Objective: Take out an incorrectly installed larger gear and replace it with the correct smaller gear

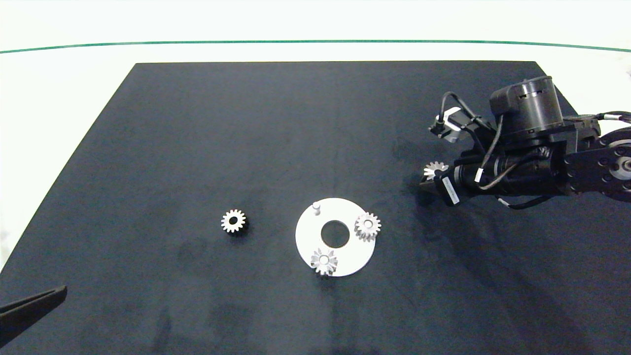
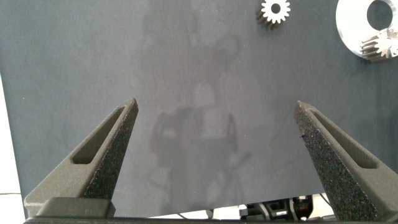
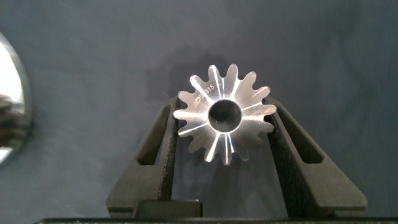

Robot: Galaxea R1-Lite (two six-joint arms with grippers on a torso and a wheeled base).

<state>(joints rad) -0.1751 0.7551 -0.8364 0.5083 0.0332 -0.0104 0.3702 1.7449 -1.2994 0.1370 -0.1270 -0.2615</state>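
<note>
**Larger gear in the right gripper, away from the plate; smaller gear waits nearer the left arm**

Larger gear [image 3: 224,114] sits clamped between the right gripper's [image 3: 224,134] two grey fingers, its bore facing the wrist camera and its long pointed teeth fanned out between the pads. In the head view this gear [image 1: 435,170] shows at the right of the frame, at the tip of the right gripper [image 1: 433,181], up and to the right of the round white plate [image 1: 305,236] and well apart from it. The arm reaches in from the right edge, its forearm roughly level, the gripper pointing left toward the middle of the dark mat [image 1: 197,148].

On the plate, two silver gears remain: one at its right rim [image 1: 368,226] and one at its lower rim [image 1: 324,261]. A bare peg [image 1: 317,207] stands free at the plate's upper left, apparently the vacated seat.

The smaller gear [image 1: 233,221] lies flat on the mat left of the plate, near it but not touching. It lies between the plate and the left arm, so the left gripper [image 2: 217,162] looks the handier one for it, though the right gripper must release its load before it could help. The left gripper rests at the lower left corner of the head view [image 1: 34,308], fingers spread wide and holding nothing; its wrist view shows the smaller gear [image 2: 274,10] ahead of it, with the plate [image 2: 348,25] just beyond.
</note>
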